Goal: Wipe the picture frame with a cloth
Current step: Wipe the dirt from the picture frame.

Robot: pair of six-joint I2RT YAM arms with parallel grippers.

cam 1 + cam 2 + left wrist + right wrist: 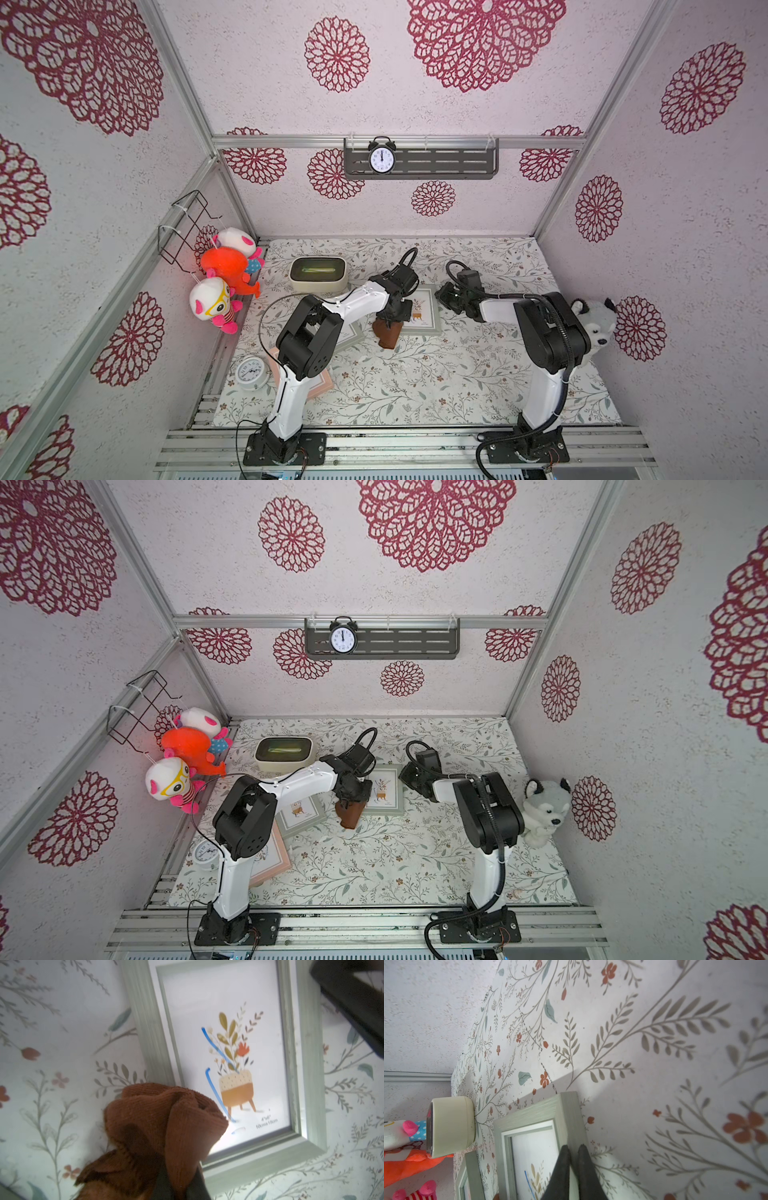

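Left arm (357, 301): upper link rises from its near-edge base, elbow bent, forearm reaching in toward centre, wrist pitched down. Left tool (392, 316) points down, jaws clamped on cloth (387, 336). Right arm (544, 332): base link upright, elbow high, forearm swung across toward the left arm. Right tool (574, 1147) sits low, fingers (564, 1159) closed to a thin gap. The two tools are near each other, apart.

text | picture frame (305, 1064) insert | 4"x6" | below: 10cmx15cm
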